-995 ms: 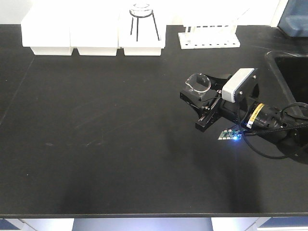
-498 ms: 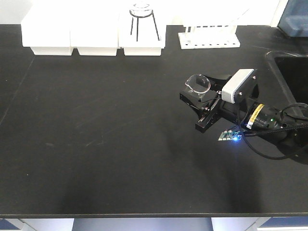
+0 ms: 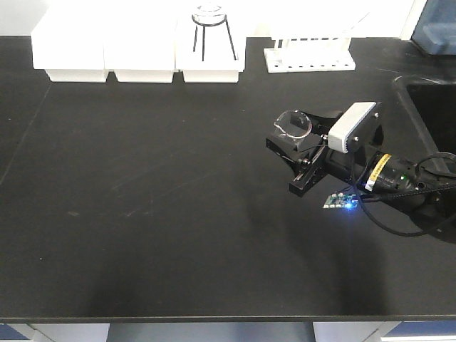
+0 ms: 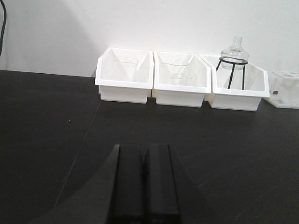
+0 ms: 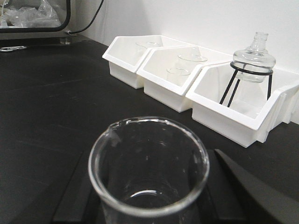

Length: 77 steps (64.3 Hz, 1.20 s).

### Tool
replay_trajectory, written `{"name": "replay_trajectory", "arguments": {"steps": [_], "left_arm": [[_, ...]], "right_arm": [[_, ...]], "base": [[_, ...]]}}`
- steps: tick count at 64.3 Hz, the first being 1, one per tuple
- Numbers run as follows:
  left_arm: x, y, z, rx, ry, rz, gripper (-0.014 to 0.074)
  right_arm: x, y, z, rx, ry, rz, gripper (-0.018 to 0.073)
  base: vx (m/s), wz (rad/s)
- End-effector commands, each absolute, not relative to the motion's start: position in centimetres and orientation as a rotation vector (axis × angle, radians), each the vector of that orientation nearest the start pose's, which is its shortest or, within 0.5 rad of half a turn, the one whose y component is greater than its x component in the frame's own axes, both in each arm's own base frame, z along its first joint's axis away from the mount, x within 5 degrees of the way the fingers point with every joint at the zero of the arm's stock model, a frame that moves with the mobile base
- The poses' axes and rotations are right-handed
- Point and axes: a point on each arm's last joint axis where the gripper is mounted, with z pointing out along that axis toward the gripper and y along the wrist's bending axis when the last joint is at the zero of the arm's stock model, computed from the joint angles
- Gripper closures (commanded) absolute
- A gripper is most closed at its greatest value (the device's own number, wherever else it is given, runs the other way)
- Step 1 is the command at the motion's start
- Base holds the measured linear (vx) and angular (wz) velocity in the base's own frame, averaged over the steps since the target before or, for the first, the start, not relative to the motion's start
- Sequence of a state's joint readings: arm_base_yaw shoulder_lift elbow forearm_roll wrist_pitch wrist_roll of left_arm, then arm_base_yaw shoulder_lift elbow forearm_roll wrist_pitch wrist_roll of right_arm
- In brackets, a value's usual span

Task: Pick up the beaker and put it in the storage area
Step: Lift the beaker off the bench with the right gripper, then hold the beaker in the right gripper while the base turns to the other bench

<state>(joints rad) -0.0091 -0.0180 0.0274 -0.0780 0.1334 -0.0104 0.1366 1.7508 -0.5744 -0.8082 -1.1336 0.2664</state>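
Note:
The beaker [image 3: 293,122] is clear glass with a pour spout and stands upright between the fingers of my right gripper [image 3: 291,142], right of centre over the black benchtop. In the right wrist view its open rim [image 5: 148,161] fills the foreground, with a black finger [image 5: 77,196] close against each side. Its base is clear of the bench. My left gripper [image 4: 145,151] is shut and empty, low over the benchtop and pointing at the white bins; it does not show in the front view. I cannot tell where the storage area is; the black bench stretch [image 5: 32,60] at far left has a black-framed box [image 5: 32,14] at its rear.
Three white bins [image 3: 139,53] line the rear edge. The right one holds a round glass flask on a black tripod [image 3: 211,28]. A white test-tube rack [image 3: 310,55] stands to their right. A sink recess [image 3: 431,107] lies at the far right. A seam [image 3: 28,128] crosses the bench at left.
The right gripper with the beaker has held still. Nothing else moved either.

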Motion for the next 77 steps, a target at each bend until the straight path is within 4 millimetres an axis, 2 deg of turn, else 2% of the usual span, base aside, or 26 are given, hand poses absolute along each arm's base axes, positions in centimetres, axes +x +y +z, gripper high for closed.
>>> {"name": "replay_trajectory", "arguments": {"steps": [1, 77], "left_arm": [[5.47, -0.08, 20.84, -0.07, 1.507, -0.094, 0.0603], [5.47, -0.08, 20.84, -0.07, 1.507, -0.094, 0.0603]], "right_arm": [[27.91, 10.1, 20.46, -0.709, 1.295, 0.649, 0.0316], [27.91, 10.1, 20.46, -0.709, 1.295, 0.649, 0.0316]], "base": [[0.0, 0.0], [-0.02, -0.06]]}}
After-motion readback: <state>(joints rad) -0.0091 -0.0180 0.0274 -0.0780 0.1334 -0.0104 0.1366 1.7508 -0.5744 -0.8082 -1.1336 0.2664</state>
